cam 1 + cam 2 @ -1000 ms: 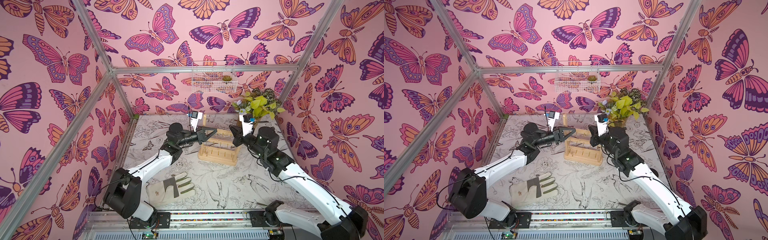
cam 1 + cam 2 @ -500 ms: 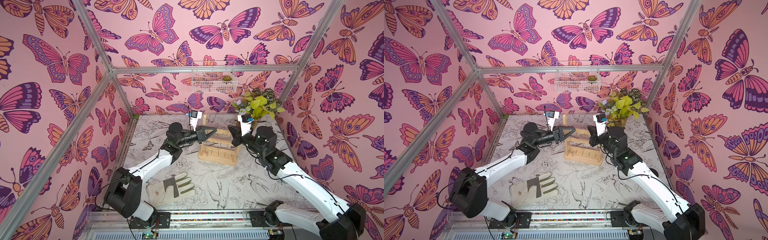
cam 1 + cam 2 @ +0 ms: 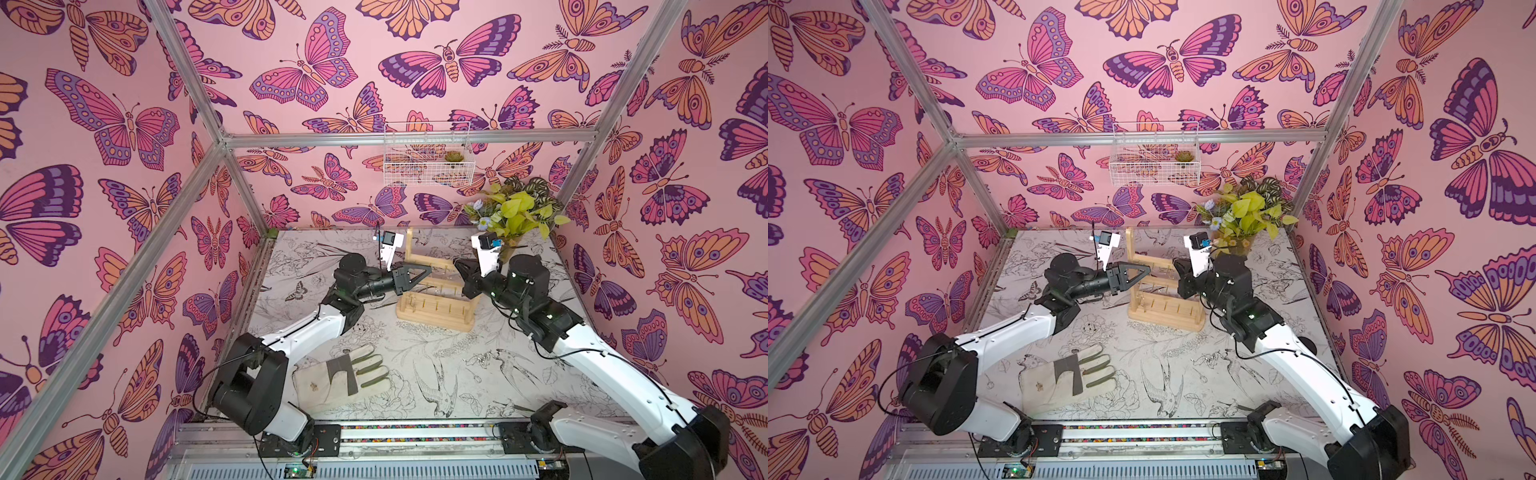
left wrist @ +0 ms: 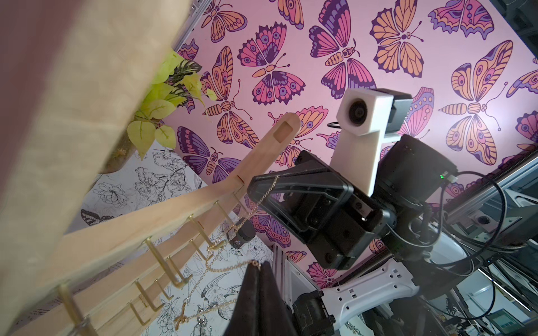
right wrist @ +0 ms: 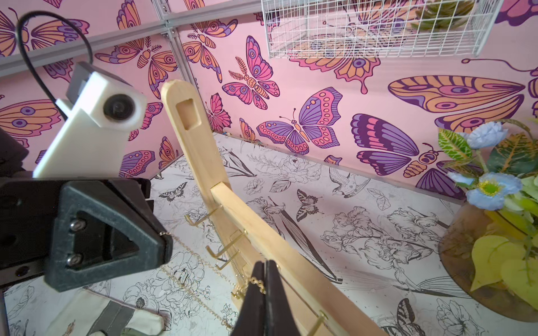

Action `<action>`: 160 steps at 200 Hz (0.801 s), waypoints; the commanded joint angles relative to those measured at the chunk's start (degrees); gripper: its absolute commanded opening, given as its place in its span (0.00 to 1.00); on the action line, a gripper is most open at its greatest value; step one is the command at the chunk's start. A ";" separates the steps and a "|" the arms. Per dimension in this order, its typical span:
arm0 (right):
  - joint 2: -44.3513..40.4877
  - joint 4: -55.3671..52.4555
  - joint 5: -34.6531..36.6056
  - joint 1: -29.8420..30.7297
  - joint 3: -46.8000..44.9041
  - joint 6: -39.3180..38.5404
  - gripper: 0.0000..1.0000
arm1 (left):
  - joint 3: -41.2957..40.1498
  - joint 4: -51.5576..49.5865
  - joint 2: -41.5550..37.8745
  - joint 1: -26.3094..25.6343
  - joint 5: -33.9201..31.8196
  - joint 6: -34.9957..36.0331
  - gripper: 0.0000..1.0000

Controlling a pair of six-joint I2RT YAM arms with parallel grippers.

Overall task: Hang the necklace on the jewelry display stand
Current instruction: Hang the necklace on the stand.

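The jewelry display stand [image 3: 436,309], a light wooden rack with gold hooks, stands at the middle of the table in both top views [image 3: 1165,318]. A thin gold necklace [image 4: 221,269] with a cross pendant [image 4: 182,317] stretches between my two grippers, in front of the top crossbar [image 4: 145,221] and its hooks. My left gripper [image 4: 260,263] is shut on one end of the chain, at the stand's left upright [image 3: 430,272]. My right gripper [image 5: 264,263] is shut on the other end of the necklace [image 5: 257,281], close to a hook on the stand [image 5: 262,227], at its right side [image 3: 456,262].
A grey-and-cream work glove [image 3: 345,376] lies at the table's front left. A potted plant with yellow-green leaves [image 3: 515,216] stands at the back right corner. A white wire basket [image 3: 428,160] hangs on the back wall above the stand.
The right gripper has come down slightly. The left gripper has come down slightly too. Both still hold the chain.
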 commanded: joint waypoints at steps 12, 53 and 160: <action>-1.00 -2.05 -1.28 -0.29 -0.73 1.51 0.04 | -2.10 3.05 -1.83 -0.19 0.41 -0.59 0.00; -2.12 -2.51 -1.34 -0.31 -0.74 1.35 0.05 | -2.74 2.66 -2.74 -0.36 0.41 -0.50 0.00; -1.86 -6.57 -5.89 -0.30 -2.56 2.89 0.14 | -7.15 2.05 -1.18 -1.64 -2.24 -0.32 0.00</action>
